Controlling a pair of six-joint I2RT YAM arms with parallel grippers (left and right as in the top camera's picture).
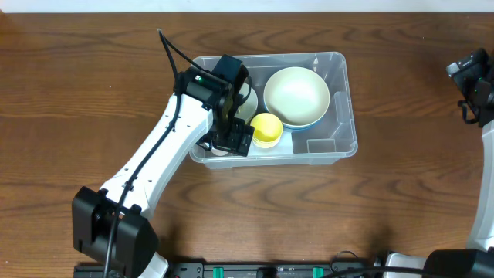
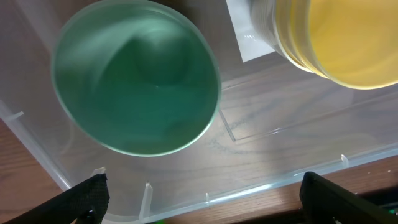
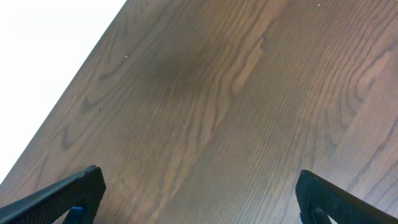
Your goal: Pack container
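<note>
The container point(image 1: 328, 143) is being shown standing on the wooden table point(image 1: 77, 93), just toward 12 o'clock of its middle, with four things already lying inside it. A large cream bowl point(image 1: 296, 94) is being carried in the 2 o'clock part of the bin, a small yellow cup point(image 1: 267, 128) is sitting toward 6 o'clock beside it, a round white item is lying toward 9 o'clock of the bowl, and a green cup point(image 2: 137, 93) is resting upright at the 9 o'clock end, mostly hidden in the overhead view by the arm above it. The left gripper point(image 2: 202, 186) is being held over that end with its jaws spread wide apart and nothing between them; the green cup is being left free, directly below the fingers. The right gripper point(image 3: 199, 193) is being kept at the 3 o'clock edge, jaws likewise apart, over bare wood and well away from the bin. No loose item is being shown elsewhere, so the packing is being judged nearly or fully done, with only the left arm's withdrawal seemingly outstanding.
</note>
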